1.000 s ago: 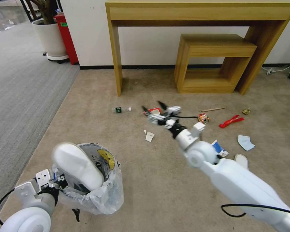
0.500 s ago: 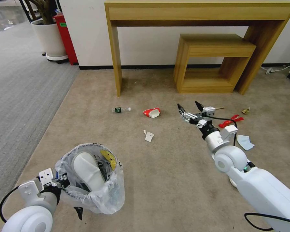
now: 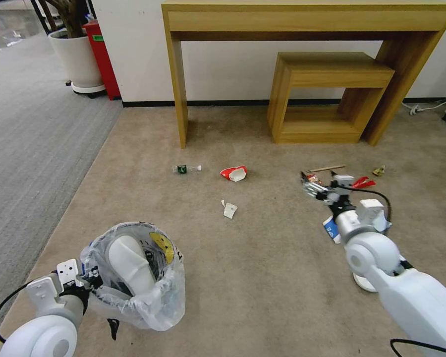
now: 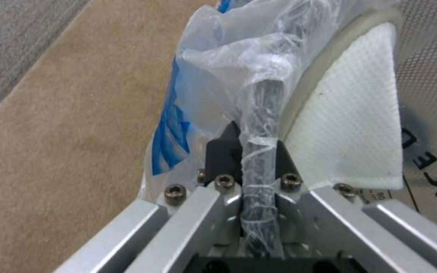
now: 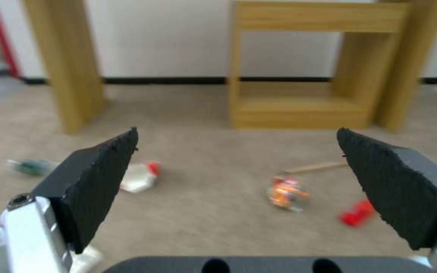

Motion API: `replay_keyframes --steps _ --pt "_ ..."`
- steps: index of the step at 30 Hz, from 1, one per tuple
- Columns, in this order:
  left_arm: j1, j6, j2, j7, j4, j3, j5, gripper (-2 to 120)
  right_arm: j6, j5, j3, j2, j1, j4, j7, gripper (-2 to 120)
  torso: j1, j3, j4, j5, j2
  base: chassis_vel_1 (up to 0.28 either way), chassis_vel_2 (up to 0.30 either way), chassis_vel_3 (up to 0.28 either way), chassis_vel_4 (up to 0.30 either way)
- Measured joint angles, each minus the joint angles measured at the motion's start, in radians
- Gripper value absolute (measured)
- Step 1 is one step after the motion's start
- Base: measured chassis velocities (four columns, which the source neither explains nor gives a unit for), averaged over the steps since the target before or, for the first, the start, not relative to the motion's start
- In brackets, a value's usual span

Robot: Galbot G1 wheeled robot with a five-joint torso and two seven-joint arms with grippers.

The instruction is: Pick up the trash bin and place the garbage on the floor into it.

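The trash bin [image 3: 148, 302], dark and lined with a crinkled clear bag, is at lower left with a white slipper [image 3: 129, 265] standing in it. My left gripper [image 3: 90, 281] is shut on its bagged rim [image 4: 262, 113]. My right gripper [image 3: 315, 187] is open, high over the floor [image 3: 262, 258], well above a crushed orange can. Its black pads [image 5: 99, 178] stand wide apart. Around it lie a wooden stick [image 3: 327, 168], a red wrapper [image 3: 362, 182] and a blue-white carton [image 3: 330, 229]. Farther left are a red-white cup [image 3: 234, 173], a white tissue [image 3: 229, 209] and a tiny bottle [image 3: 186, 168].
A tall wooden desk [image 3: 302, 20] with a low wooden shelf unit [image 3: 327, 94] under it stands against the far wall. Grey ribbed carpet [image 3: 29, 129] borders the left. Another white slipper [image 3: 362, 283] lies under my right arm. A planter [image 3: 77, 57] stands far left.
My right arm has swung to the right, from over the red-white cup to over the orange can, still open. The slipper has sunk deeper into the bin.
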Motion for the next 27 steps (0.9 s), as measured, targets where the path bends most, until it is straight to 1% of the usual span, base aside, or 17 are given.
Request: replay_keyframes --steps 1,2,3,4,6,13,16,22,27 --pt "-0.007 0.008 0.002 0.006 0.004 0.003 0.008 1 -0.004 -0.039 0.045 -0.001 -0.049 0.001 0.019 100 0.0 0.0 0.0002 0.0003 0.0 0.0 0.0 0.0 0.0" --pt "-0.013 0.014 0.006 0.011 0.007 0.004 0.008 1 -0.002 -0.056 0.086 -0.002 -0.098 0.005 0.025 100 0.0 0.0 -0.0003 0.0001 0.0 0.0 0.0 0.0 0.0" --pt "-0.013 0.014 0.006 0.011 0.007 0.004 0.008 1 -0.002 -0.056 0.086 -0.002 -0.098 0.005 0.025 100 0.0 0.0 -0.0003 0.0001 0.0 0.0 0.0 0.0 0.0" --pt "-0.019 0.019 0.012 0.018 0.011 0.007 0.007 1 0.009 -0.064 0.126 -0.002 -0.15 0.01 0.028 100 0.0 0.0 -0.0001 0.0004 0.0 0.0 0.0 0.0 0.0" --pt "-0.024 0.024 0.016 0.022 0.013 0.01 -0.001 1 0.02 -0.081 0.168 0.004 -0.202 0.019 0.023 100 0.0 0.0 0.0001 0.0003 0.0 0.0 0.0 0.0 0.0" --pt "-0.026 0.024 0.023 0.031 0.013 0.014 -0.011 1 0.027 -0.114 0.225 0.031 -0.269 0.036 0.013 100 0.0 0.0 0.0002 0.0002 0.0 0.0 0.0 0.0 0.0" --pt "-0.024 0.016 0.026 0.035 0.013 0.015 -0.016 1 0.056 -0.148 0.255 0.044 -0.305 0.039 0.005 100 0.0 0.0 0.0001 0.0002 0.0 0.0 0.0 0.0 0.0" --pt "-0.021 0.006 0.027 0.039 0.013 0.018 -0.016 1 0.087 -0.171 0.285 0.058 -0.336 0.044 0.0 99 0.0 0.0 0.0001 0.0001 0.0 0.0 0.0 0.0 0.0" --pt "-0.02 0.002 0.025 0.041 0.005 0.017 -0.016 1 0.089 -0.178 0.301 0.069 -0.36 0.055 -0.008 99 0.0 0.0 0.0001 0.0001 0.0 0.0 0.0 0.0 0.0"
